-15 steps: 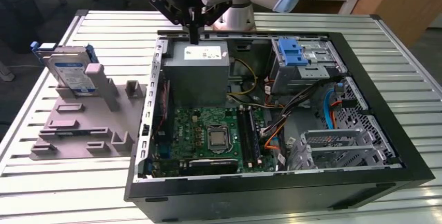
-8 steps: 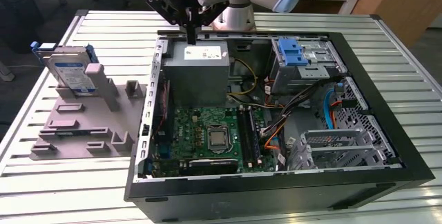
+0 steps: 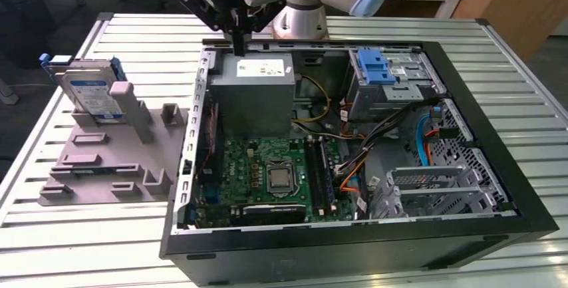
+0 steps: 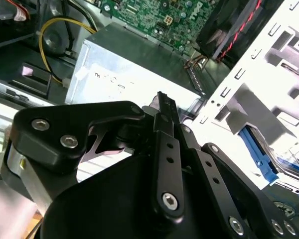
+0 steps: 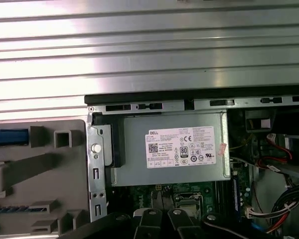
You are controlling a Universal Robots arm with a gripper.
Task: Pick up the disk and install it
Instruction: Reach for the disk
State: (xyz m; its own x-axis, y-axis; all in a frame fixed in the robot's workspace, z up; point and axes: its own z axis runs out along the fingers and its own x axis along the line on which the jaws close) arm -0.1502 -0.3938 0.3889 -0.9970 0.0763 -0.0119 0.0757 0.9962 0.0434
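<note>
One disk (image 3: 92, 95) stands upright on its edge in a grey holder (image 3: 106, 161). The holder sits on the slatted metal table (image 3: 519, 75), at the exterior view's left of the open computer case (image 3: 355, 255). You can make out the disk's white-and-blue label facing the camera and its blue frame along the upper edge. Nothing touches it.

Your gripper (image 3: 239, 50) hangs well apart from the disk, over the far rim of the case, and points straight down. Its tip is just above the far end of the grey power supply (image 3: 257, 95). In the second wrist view the black linkages fold in to a single narrow tip. The fingers (image 4: 162, 107) look pressed together, and nothing is held between them.

Inside the case, the power supply fills the far corner on the exterior view's left. A green motherboard (image 3: 266, 175) lies nearer the camera. A blue latch on a silver cage (image 3: 384, 68) sits at the far side on the exterior view's right.

In the first wrist view you look down on the power supply and its white sticker (image 5: 182, 147), with the grey holder just beside the case wall.
</note>
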